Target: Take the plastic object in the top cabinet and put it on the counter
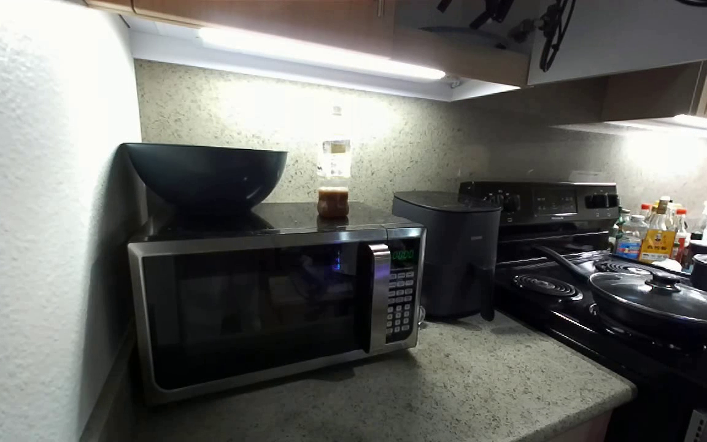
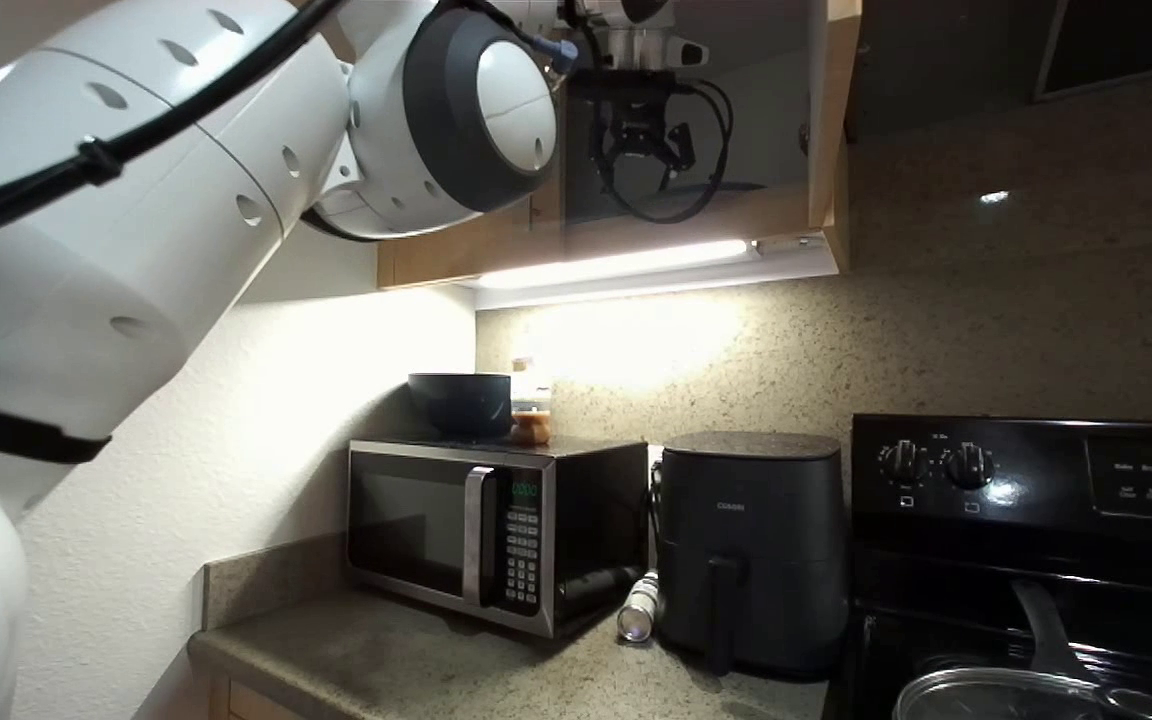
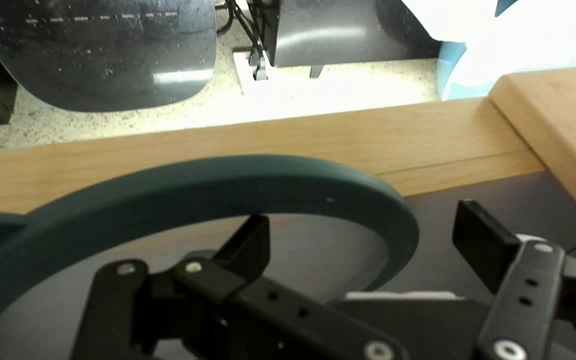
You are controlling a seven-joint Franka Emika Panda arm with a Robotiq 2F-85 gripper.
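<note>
Most of the plastic plate (image 3: 268, 194) is shown only in the wrist view; in both exterior views just a dark sliver is seen, at the bottom of the open top cabinet (image 1: 304, 21). The fingers (image 3: 253, 245) are spread wide apart, one seen against the plate's middle, the other outside its rim toward 3 o'clock; whether the rim is touched cannot be told. The white arm (image 2: 136, 150) is shown at 10 o'clock in an exterior view, clustered bottles (image 1: 659, 240) at 3 o'clock in an exterior view. On the tabletop (image 1: 476, 368), a microwave (image 1: 261, 301) is topped by a dark bowl (image 1: 206, 177), its inside hidden, and, at the bowl's 3 o'clock, by a bottle (image 1: 333, 202) partly filled with brown contents. At the bottles' 6 o'clock, a pan (image 1: 648, 330) on the stove (image 1: 553, 201) is covered by a glass lid (image 1: 685, 304); its contents cannot be made out.
</note>
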